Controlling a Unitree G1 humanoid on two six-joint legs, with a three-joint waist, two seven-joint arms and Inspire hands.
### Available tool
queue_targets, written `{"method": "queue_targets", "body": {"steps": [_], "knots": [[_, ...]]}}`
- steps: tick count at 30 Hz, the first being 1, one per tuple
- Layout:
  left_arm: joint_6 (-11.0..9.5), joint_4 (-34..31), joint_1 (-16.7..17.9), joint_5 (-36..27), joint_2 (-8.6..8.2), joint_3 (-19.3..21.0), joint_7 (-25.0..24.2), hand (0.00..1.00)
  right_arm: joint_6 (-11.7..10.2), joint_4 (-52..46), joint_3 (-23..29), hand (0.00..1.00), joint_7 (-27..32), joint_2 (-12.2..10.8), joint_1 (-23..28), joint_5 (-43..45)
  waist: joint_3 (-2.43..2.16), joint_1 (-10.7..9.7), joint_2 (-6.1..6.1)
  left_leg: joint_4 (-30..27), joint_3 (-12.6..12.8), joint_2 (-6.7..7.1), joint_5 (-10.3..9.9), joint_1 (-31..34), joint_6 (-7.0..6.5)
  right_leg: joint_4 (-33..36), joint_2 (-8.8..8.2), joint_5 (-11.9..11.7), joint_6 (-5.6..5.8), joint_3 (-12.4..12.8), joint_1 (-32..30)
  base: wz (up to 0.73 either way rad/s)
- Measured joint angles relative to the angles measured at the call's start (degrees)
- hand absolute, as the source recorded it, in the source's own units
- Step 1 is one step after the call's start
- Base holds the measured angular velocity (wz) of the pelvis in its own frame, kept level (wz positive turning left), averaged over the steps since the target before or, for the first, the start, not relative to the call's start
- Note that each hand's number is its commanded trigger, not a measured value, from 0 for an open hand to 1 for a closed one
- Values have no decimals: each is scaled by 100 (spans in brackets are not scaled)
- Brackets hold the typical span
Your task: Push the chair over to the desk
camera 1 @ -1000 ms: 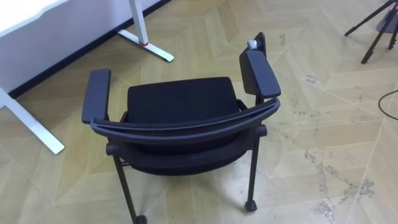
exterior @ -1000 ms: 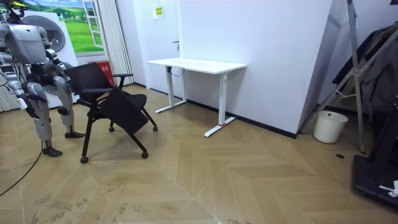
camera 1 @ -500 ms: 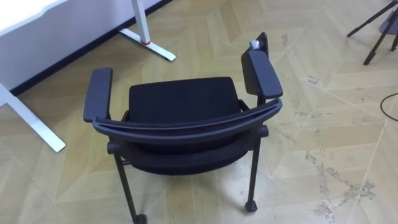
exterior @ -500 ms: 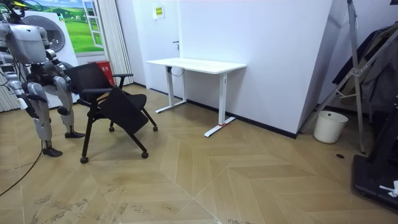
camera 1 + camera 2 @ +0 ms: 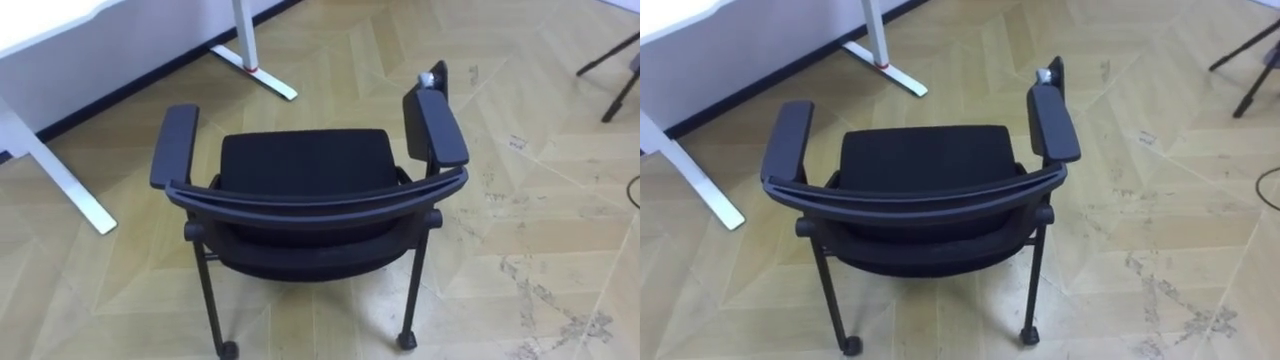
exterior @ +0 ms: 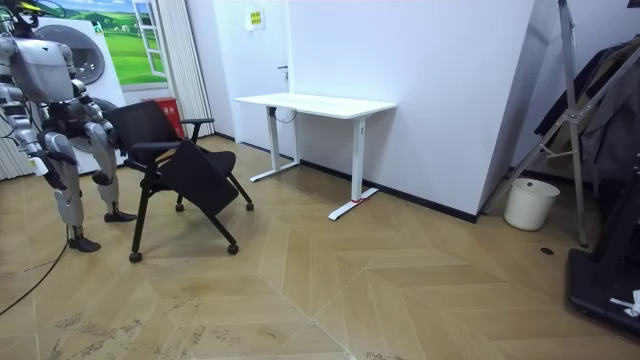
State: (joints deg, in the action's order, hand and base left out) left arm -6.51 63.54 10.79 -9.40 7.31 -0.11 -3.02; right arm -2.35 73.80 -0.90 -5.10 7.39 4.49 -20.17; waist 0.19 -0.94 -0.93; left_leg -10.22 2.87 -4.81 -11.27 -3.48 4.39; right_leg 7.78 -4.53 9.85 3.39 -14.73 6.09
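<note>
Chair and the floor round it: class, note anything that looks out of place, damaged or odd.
The chair stands upright and whole. A dark panel hangs tilted at its side, by the right armrest. Dark scuff marks streak the wooden floor on the chair's right. Nothing is spilled.

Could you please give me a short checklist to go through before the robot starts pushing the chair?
1. Chair upright on its legs: ok.
2. Robot standing behind the backrest: ok.
3. Contact with the backrest: not ok, its top rail is bare.
4. Desk ahead, apart from the chair: ok.
5. Tripod off to the right, apart from the chair: ok.
6. Wheels free to roll: cannot tell.
</note>
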Motion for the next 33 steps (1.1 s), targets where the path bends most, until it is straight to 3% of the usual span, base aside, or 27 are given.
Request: {"method": "queue_targets", "body": {"steps": [16, 23, 28, 30, 33], "knots": [[4, -43, 15, -50, 0, 1, 0, 0, 2, 3, -2, 0, 12, 1, 18, 10, 5, -14, 10, -42, -21, 14, 0, 49, 0, 0, -20, 7, 4, -126, 67, 4], [12, 1, 97, -498, -11, 192, -16, 0, 14, 48, 2, 0, 14, 1, 13, 0, -6, 16, -1, -63, -42, 48, -1, 78, -2, -4, -60, 42, 25, -182, 91, 5], [40, 63, 215, -868, -41, 513, -30, 0, 150, 43, 11, 0, 83, -1, -14, 285, -4, 157, -40, -51, -47, 48, -1, 69, -2, -1, -64, 52, 28, -262, 143, 7], [94, 60, 288, -1043, -44, 611, -27, 0, 210, 38, 11, 0, 100, 0, -74, 350, 27, 224, -97, -52, -102, 51, -1, 51, -2, -3, -62, 53, 29, -323, 204, 16], [112, 62, 331, -1275, -45, 631, -24, 0, 261, 38, 10, 0, 115, 0, -141, 484, 33, 348, -116, -73, -207, 64, -1, 101, -2, -4, -61, 63, 42, -390, 227, 19]]}}
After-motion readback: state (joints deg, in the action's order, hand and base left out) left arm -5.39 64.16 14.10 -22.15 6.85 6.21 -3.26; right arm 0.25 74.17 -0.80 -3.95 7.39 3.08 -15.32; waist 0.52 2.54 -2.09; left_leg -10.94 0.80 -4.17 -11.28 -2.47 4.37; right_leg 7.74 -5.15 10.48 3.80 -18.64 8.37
